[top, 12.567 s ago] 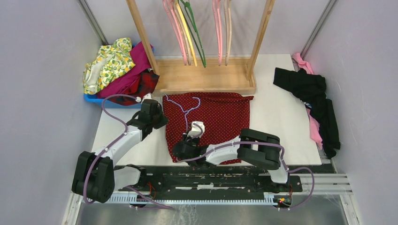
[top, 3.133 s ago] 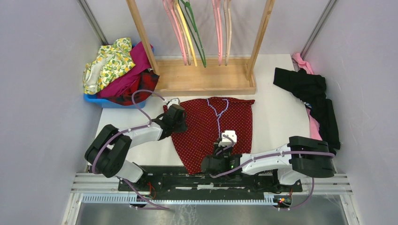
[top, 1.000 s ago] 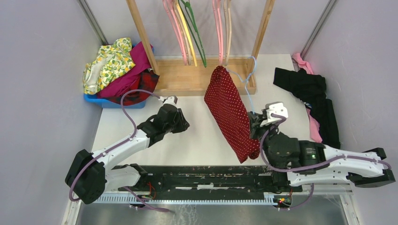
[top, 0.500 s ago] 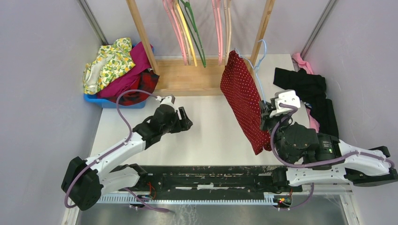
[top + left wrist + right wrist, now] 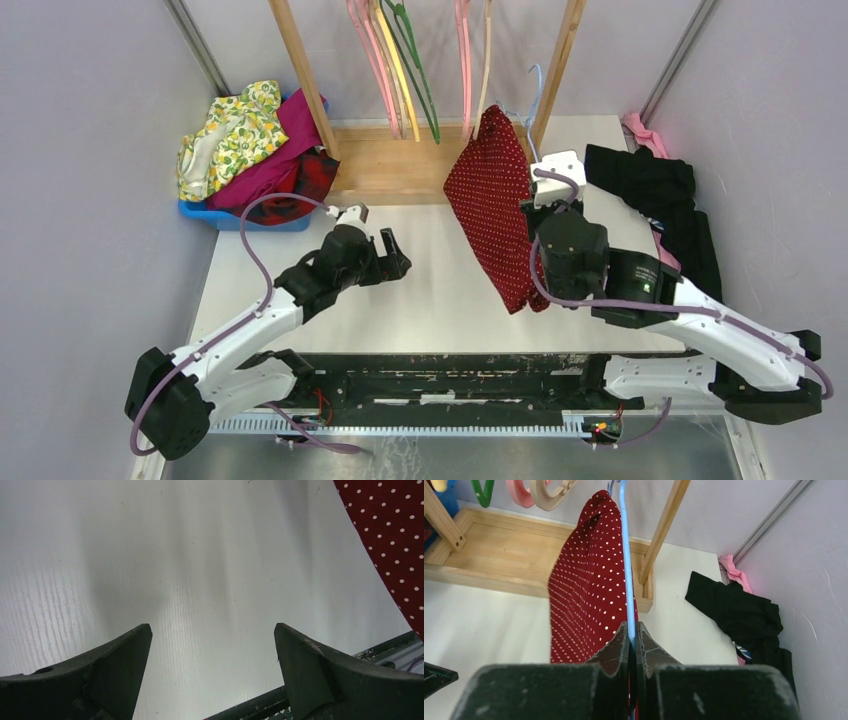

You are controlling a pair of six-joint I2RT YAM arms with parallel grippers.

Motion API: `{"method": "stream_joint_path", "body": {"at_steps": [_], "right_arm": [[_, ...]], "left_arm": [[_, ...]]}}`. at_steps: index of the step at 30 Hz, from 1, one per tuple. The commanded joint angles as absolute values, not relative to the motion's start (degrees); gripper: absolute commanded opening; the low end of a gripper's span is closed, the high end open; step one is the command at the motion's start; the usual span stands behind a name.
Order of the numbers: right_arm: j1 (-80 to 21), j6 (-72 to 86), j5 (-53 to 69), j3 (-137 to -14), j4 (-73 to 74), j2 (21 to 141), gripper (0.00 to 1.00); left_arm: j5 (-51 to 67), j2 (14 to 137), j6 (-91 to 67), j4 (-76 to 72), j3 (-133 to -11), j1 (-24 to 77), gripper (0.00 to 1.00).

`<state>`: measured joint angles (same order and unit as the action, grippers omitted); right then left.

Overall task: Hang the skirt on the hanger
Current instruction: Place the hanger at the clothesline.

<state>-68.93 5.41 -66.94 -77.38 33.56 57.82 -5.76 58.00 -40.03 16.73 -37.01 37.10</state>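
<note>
White table (image 5: 440, 290) | right gripper (image 5: 633, 635) clamps thin wire hanger (image 5: 626, 580), polka-dot skirt (image 5: 490, 215) | left gripper (image 5: 211, 630) spread

Overhead view looks down; both close wrist views share the skirt (image 5: 490, 215).

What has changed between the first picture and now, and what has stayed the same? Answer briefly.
The skirt, first flat on the table with the hanger on top, now hangs from that hanger, lifted toward the wooden rack by the right gripper, shut on the hanger. The left gripper left the skirt's edge and opened over bare table. The clothes pile, black garment and rack stayed put.
</note>
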Motion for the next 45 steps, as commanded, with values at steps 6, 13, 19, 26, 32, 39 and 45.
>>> {"method": "stream_joint_path", "body": {"at_steps": [6,13,19,26,32,39,45], "right_arm": [[-60.08,6.9,-55.97,-87.46,31.02,62.07,0.01],[-53.53,7.52,-48.0,-94.84,32.36,67.48,0.01],[-47.65,9.04,-41.45,-99.84,33.96,71.45,0.01],[-43.76,9.76,-37.67,-104.48,35.42,74.08,0.01],[-42.1,10.7,-35.67,-104.26,35.68,74.19,0.01],[-40.85,11.16,-34.25,-103.84,35.68,73.87,0.01],[-39.92,11.16,-33.29,-104.51,35.67,74.38,0.01]], "left_arm": [[-6.56,55.53,-38.12,17.36,-38.24,37.26,0.99],[-6.2,54.25,-38.32,16.91,-37.65,37.27,0.99],[-5.94,53.54,-38.06,16.72,-37.44,37.33,0.99],[-5.66,53.5,-38.06,16.57,-37.35,37.27,0.99],[-5.55,53.72,-37.97,16.37,-37.42,37.28,0.99],[-5.47,53.96,-37.88,16.28,-37.57,37.31,0.99],[-5.37,54.05,-37.57,16.26,-38.11,37.27,0.99]]}}
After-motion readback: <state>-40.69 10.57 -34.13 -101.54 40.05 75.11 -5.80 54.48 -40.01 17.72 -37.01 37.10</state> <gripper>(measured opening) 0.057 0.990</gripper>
